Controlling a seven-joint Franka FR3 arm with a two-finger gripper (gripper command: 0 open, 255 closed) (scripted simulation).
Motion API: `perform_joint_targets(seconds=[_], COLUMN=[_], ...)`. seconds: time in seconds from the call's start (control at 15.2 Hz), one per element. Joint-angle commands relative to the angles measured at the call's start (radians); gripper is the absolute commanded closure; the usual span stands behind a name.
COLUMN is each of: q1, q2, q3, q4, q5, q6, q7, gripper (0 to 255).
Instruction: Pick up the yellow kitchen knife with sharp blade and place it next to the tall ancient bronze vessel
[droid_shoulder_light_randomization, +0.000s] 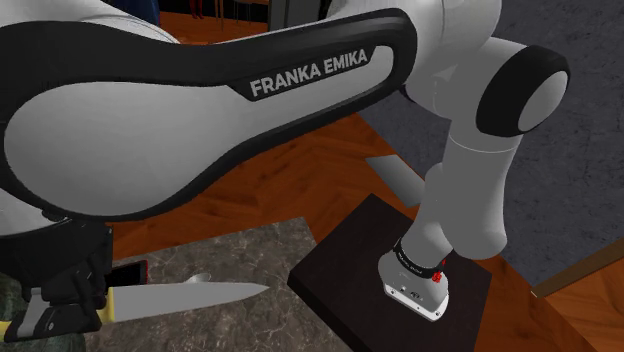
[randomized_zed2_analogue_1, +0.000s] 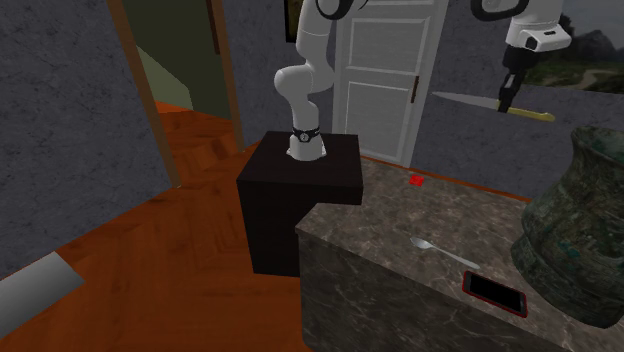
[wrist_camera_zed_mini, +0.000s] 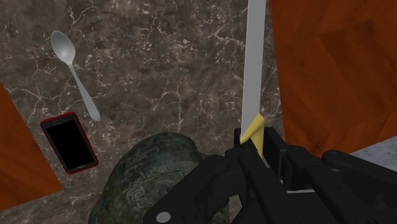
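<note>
while knife (wrist_camera_zed_mini: 254, 63) aloft, counter (wrist_camera_zed_mini: 159, 63), wood floor (wrist_camera_zed_mini: 331, 63)

Arm (droid_shoulder_light_randomization: 150, 120): "FRANKA EMIKA", white capitals on its black band
Place: above the claw (droid_shoulder_light_randomization: 95, 300), shoulder view
Other text: none readable

The knife (randomized_zed2_analogue_1: 465, 99) has a long grey blade and a yellow handle. It hangs roughly level in the air, high above the bench (randomized_zed2_analogue_1: 400, 225), its handle clasped in the hand (randomized_zed2_analogue_1: 508, 97). The vessel (randomized_zed2_analogue_1: 580, 230), dark green-bronze with patterned relief and a flared rim, stands upright on the bench, below the knife's handle.
</note>
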Motion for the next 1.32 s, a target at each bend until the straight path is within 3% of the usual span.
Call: perform_joint_targets(seconds=[0.0, 1.25], q1=[-0.002, 0.002], q2=[-0.001, 0.064], q3=[-0.001, -0.016], q4=[-0.029, -0.200], q5=[0.001, -0.021], q6=[0.029, 0.257], q7=[-0.004, -0.020], gripper=[255, 255])
